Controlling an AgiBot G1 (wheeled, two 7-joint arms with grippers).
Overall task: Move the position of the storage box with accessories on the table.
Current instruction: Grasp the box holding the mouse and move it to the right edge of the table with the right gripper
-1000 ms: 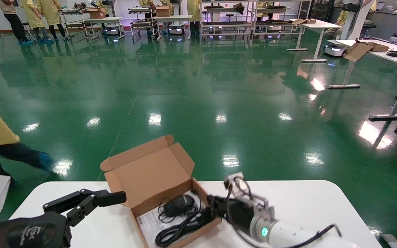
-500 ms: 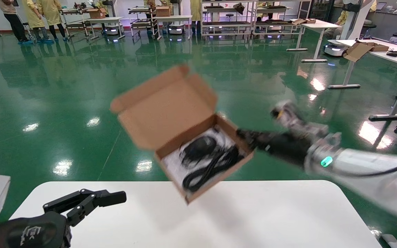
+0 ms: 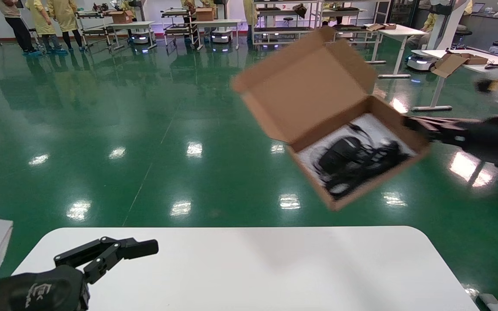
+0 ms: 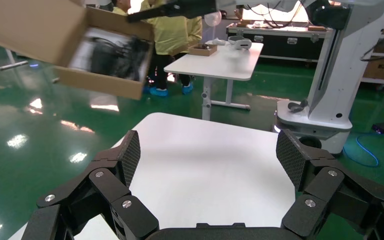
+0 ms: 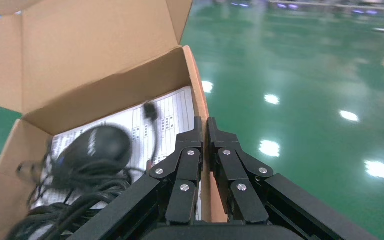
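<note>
The brown cardboard storage box [image 3: 314,93] hangs in the air, high and to the right beyond the white table [image 3: 275,268], lid open. Inside lie a black mouse [image 3: 337,157], a coiled black cable [image 3: 374,157] and a white printed sheet [image 3: 372,125]. My right gripper [image 3: 409,123] is shut on the box's right side wall; in the right wrist view its jaws [image 5: 204,125] pinch that wall [image 5: 200,107], with the mouse [image 5: 97,147] and sheet [image 5: 172,112] beside them. My left gripper [image 3: 145,247] is open and empty, parked over the table's front left; the box [image 4: 35,35] shows in its view.
Beyond the table is a green shiny floor [image 3: 145,129]. Far off stand white desks [image 3: 482,69] with cardboard boxes, shelving racks [image 3: 283,21] and people in yellow coats [image 3: 54,21]. A white robot base [image 4: 325,95] stands off the table's end in the left wrist view.
My right gripper has lifted the box off the table and carried it up and to the right. The left gripper has not moved. A person at the left edge has gone out of view.
</note>
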